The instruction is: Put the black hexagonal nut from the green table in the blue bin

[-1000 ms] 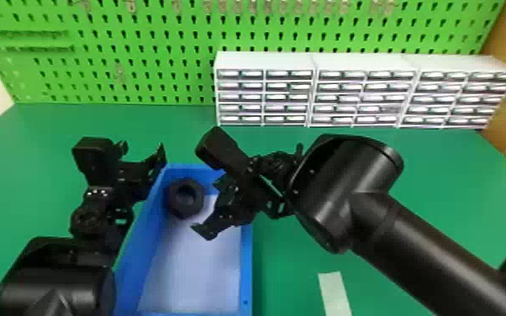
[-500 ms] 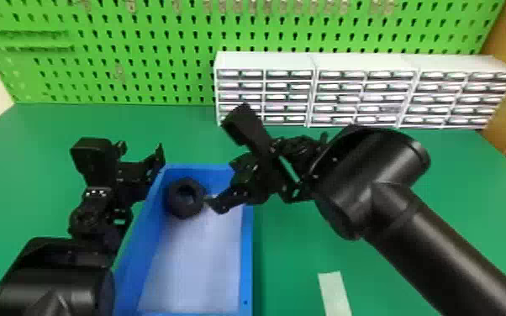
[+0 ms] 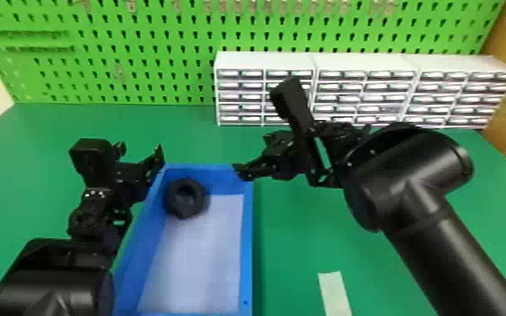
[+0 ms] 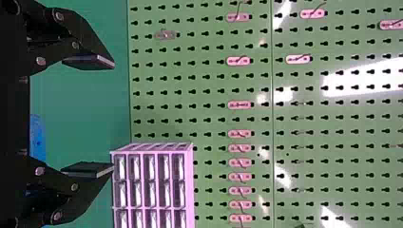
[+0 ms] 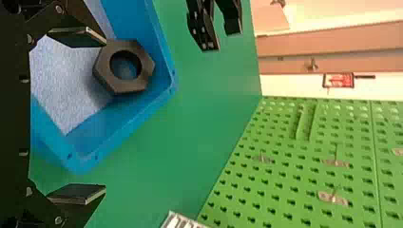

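The black hexagonal nut [image 3: 187,198] lies inside the blue bin [image 3: 247,252], in its far left corner; the right wrist view shows the nut [image 5: 124,66] in a corner of the bin [image 5: 130,126] too. My right gripper [image 3: 250,155] is above and right of the bin's far right corner in the head view, apart from the nut. In its wrist view the right gripper [image 5: 105,115] stands open with nothing held. My left gripper [image 3: 140,153] is parked over the bin's far left edge; in its wrist view the left gripper [image 4: 114,116] is open and holds nothing.
White drawer cabinets [image 3: 365,90] stand at the back of the green table [image 3: 307,227], before a green pegboard [image 3: 138,63]. A pale strip [image 3: 334,294] lies on the table right of the bin.
My right gripper has moved rightward and away from above the bin, its arm swinging to the right. The left arm and the nut have stayed where they were.
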Controlling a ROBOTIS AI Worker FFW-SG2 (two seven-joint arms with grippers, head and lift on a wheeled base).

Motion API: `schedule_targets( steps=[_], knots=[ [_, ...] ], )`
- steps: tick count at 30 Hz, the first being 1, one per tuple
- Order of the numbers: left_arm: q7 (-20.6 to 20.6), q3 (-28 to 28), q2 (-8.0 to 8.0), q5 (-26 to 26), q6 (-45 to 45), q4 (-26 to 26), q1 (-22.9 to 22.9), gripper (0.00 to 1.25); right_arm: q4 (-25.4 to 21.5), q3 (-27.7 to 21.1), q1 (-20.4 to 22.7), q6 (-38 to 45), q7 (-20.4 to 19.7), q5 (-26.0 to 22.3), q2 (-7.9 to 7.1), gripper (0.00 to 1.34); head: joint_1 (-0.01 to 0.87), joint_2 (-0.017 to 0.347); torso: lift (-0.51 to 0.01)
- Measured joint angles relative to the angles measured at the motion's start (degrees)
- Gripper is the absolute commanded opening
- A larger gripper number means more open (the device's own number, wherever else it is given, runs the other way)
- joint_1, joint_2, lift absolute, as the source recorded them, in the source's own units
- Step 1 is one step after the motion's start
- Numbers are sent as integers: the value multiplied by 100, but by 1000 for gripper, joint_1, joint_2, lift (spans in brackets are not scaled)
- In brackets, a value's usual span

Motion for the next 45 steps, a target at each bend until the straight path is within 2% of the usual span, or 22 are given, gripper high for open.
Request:
schedule_targets(
  steps=[11,20,29,36,45],
  knots=[
    [0,7,-1,19,0,-9,2,762,-11,-764,312,-401,-8,204,95,1132,686,51,-96],
    [3,7,-2,21,0,-13,3,762,-11,-1357,583,-904,-64,345,261,1131,686,51,-96],
    [3,9,-1,30,0,-21,3,762,-11,-1726,897,-1478,-589,230,350,1131,686,51,-96],
    [1,6,-1,38,0,-29,3,762,5,-1867,1209,-2146,-1299,36,377,1129,686,51,-96],
    [1,7,-1,39,0,-30,3,762,61,-2033,1578,-2789,-1927,-100,475,1129,686,51,-96]
  ],
)
